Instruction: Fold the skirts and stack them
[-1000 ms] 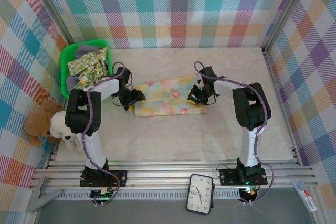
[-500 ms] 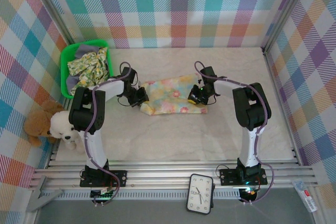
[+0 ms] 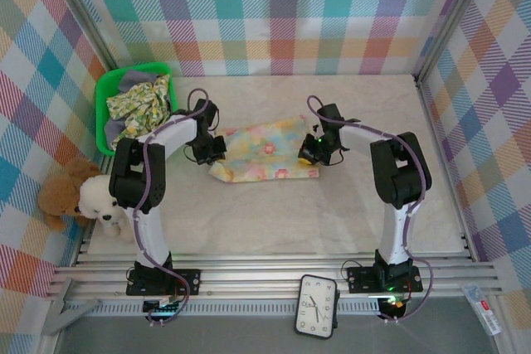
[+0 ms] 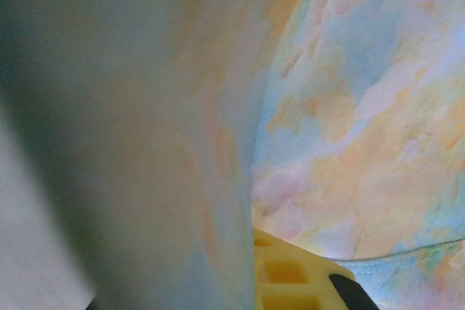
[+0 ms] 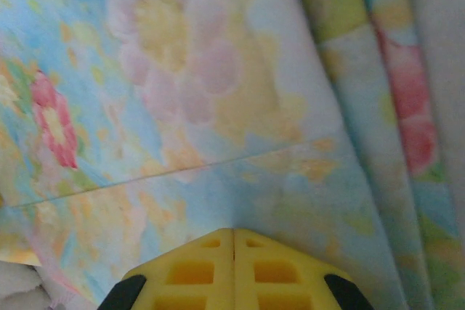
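Between plaid walls (image 3: pixel 274 14), on pale marbled tabletop (image 3: pixel 274 213), left gripper (image 3: pixel 217 150) and right gripper (image 3: pixel 308 149) clench the pastel floral cloth skirt (image 3: pixel 261 152).

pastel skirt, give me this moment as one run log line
pastel skirt: spread mid-table | left claw: shut on its left edge | right claw: shut at right edge, hold unclear | other skirts: in green bin

— What's round the edges?
— I see a brown bear (image 3: pixel 58 196) and a white bear (image 3: pixel 96 199), 2 plush toys touching, left of the table (image 3: pixel 274 213), near a green bin (image 3: pixel 103 109). 1 clock (image 3: pixel 317 306) lies past the front rail (image 3: pixel 265 275); a small tube (image 3: pixel 484 303) far right.
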Controlling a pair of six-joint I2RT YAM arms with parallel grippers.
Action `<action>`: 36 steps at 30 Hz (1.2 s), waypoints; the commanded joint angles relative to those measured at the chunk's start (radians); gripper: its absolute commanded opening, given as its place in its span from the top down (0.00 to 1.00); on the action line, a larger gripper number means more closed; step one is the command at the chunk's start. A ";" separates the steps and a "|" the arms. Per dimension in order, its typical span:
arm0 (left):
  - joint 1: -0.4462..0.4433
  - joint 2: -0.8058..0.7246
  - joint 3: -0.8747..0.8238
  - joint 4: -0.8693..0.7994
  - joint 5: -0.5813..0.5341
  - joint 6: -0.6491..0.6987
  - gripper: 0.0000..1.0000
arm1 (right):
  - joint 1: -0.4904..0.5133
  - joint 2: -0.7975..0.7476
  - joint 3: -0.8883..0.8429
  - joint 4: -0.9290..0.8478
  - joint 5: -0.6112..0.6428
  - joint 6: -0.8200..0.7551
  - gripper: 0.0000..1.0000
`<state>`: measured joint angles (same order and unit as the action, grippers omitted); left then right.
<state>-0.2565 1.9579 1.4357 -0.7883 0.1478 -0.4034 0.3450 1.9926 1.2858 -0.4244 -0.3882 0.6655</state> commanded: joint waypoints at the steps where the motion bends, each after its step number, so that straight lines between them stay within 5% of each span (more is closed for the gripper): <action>1: -0.046 -0.032 0.097 -0.163 -0.123 0.034 1.00 | 0.019 0.031 -0.046 -0.022 -0.034 0.012 1.00; 11: -0.237 0.111 0.492 -0.369 -0.102 -0.001 1.00 | 0.035 0.049 -0.110 0.049 -0.043 0.067 1.00; 19: -0.346 0.357 0.791 -0.393 0.032 -0.040 1.00 | 0.034 0.048 -0.118 0.079 -0.035 0.086 1.00; 25: -0.369 0.429 0.833 -0.342 0.105 -0.079 0.99 | 0.034 0.046 -0.126 0.088 -0.028 0.089 1.00; 36: -0.370 0.480 0.832 -0.356 0.009 -0.130 0.95 | 0.034 0.046 -0.128 0.092 -0.029 0.089 1.00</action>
<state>-0.6212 2.4199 2.2433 -1.1233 0.1894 -0.4976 0.3683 2.0003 1.1965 -0.2817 -0.4839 0.7479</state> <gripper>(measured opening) 0.086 0.061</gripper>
